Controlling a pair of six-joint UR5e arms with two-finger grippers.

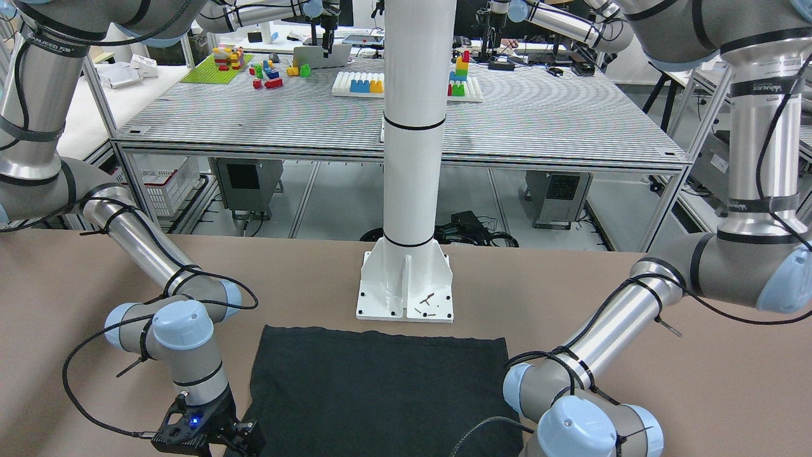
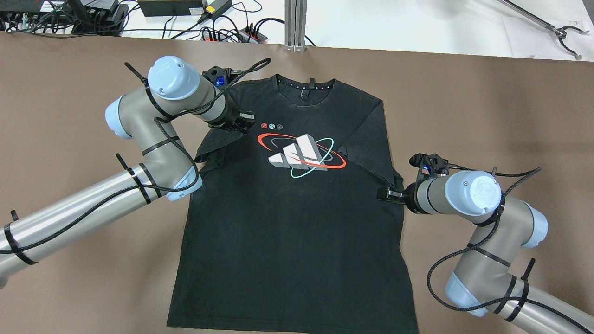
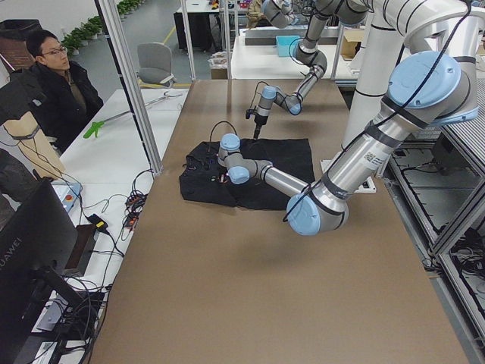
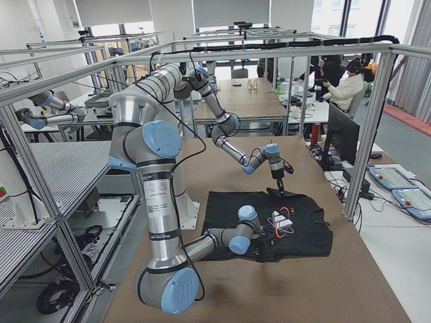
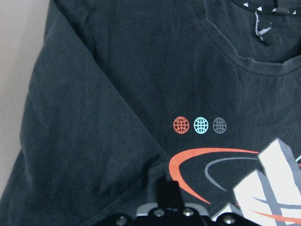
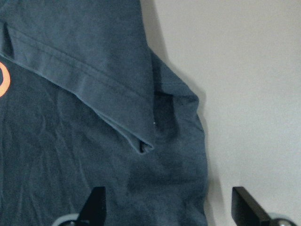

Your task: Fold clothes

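- The left gripper [image 2: 245, 122] has its fingers pressed together. In its wrist view, creases in the cloth run straight up to them, so it appears to pinch the left sleeve [image 2: 216, 150]. That sleeve is held up, partly turned in over the chest, beside the printed logo [image 2: 301, 155].
- The right gripper [image 6: 171, 203] is spread wide and holds nothing. One finger is over fabric and the other over bare bench [image 6: 254, 70], so they straddle the shirt's side edge. This is just below the corner of the right sleeve [image 6: 108, 89], which is also doubled inward.
- The clothes [image 2: 287, 241], a single black T-shirt, lie flat and face up on the brown bench between the two arms. The collar [image 2: 304, 86] is on the side away from the robot, and the bottom hem [image 1: 380, 335] is just beside the white pillar's base plate [image 1: 406, 293].
- The shirt looks like a light, limp knit with no stiffness of its own. It will likely sag from any pinch, and whatever is not lifted will trail and bunch on the bench. It is not fragile, though the print may be a little stiffer than the rest.
- The hemmed edges and seams look like the best holds, since the cloth is doubled there and gives the fingers more to bite.
- Taking two matching points, one per gripper, should keep a fold line straight, such as both bottom corners or both shoulders.
- A finger has to slide under the edge, and it could easily catch only the top layer.
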